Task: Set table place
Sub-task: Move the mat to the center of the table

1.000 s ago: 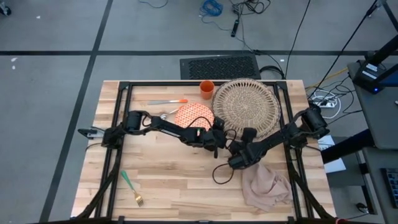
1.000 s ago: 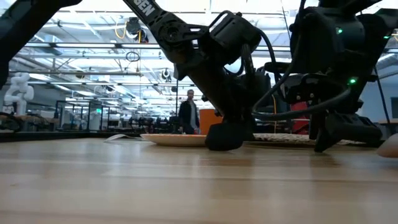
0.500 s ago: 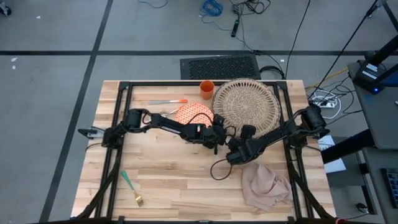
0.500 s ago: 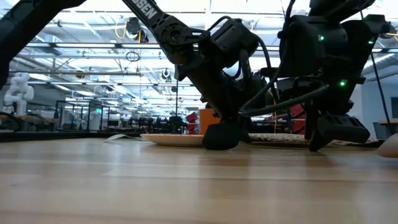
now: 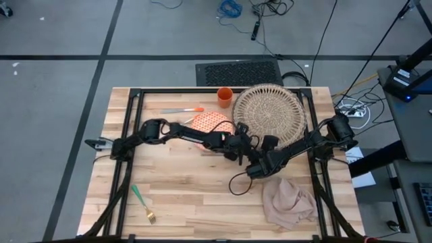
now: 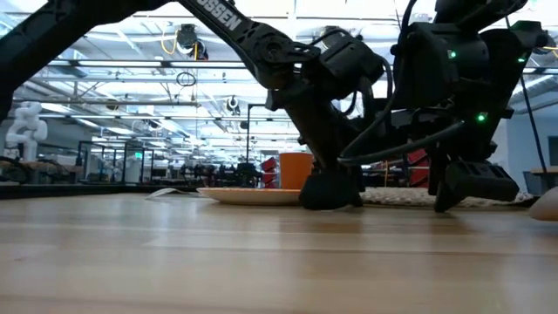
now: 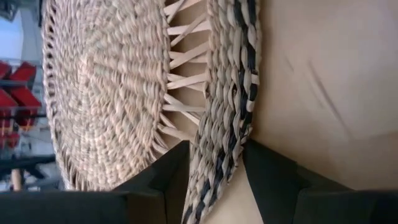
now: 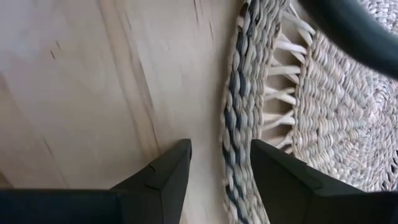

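Step in hand looks like shifting the placemat (image 5: 268, 117) into its spot, both arms working its near rim. To do it well: each gripper should bite the braided rim fully, lift it only slightly and drag flat and together, so the weave doesn't buckle and the plate (image 5: 210, 124) beside it isn't bumped. Left gripper (image 5: 244, 145) sits at about 7 o'clock on the mat's rim; in the left wrist view its fingers (image 7: 165, 183) straddle the dark-and-pale braided edge, jaws partly apart, rim between them, looks like a grip on it but how firm I cannot tell. Right gripper (image 5: 253, 169) is at the mat's rim at about 6-7 o'clock, just beyond the left one; right wrist view shows its fingers (image 8: 163, 177) parted with the rim between them, close against one finger, and bare table in the rest of the gap, so whether it grips I cannot tell. Mat lies at the table's far right, roughly 1 o'clock from table centre. Cup (image 5: 224, 97) at the mat's 10 o'clock, plate at its 9 o'clock, touching or nearly. Napkin (image 5: 289, 200) at near right, about 5 o'clock; fork (image 5: 143, 204) at near left, 7 o'clock.
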`<action>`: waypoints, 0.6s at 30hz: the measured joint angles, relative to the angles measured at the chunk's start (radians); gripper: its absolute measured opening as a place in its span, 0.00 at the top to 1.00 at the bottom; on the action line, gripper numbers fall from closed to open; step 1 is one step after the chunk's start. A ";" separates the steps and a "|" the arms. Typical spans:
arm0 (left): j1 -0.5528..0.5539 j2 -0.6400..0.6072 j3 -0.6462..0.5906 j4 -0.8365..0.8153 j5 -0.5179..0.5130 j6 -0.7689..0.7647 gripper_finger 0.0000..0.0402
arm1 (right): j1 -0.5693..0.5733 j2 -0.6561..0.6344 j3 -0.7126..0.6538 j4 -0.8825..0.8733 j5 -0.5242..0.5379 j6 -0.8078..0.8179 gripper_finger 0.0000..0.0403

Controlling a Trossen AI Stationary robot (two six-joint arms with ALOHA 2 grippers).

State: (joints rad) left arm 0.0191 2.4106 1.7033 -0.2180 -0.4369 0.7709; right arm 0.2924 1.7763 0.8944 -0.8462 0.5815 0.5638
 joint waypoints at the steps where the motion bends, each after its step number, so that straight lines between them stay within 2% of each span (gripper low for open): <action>1: 0.004 0.009 0.018 -0.017 0.000 -0.013 0.65 | 0.000 0.000 -0.001 -0.005 -0.002 0.003 0.60; 9: 0.016 0.023 0.044 -0.028 0.002 -0.033 0.67 | 0.002 0.000 -0.001 -0.012 -0.005 0.028 0.61; 18: 0.018 0.024 0.044 -0.004 -0.002 -0.080 0.87 | 0.007 0.002 0.001 -0.005 -0.011 0.060 0.71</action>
State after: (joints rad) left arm 0.0372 2.4348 1.7473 -0.2219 -0.4386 0.6914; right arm 0.2991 1.7781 0.8951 -0.8516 0.5708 0.6236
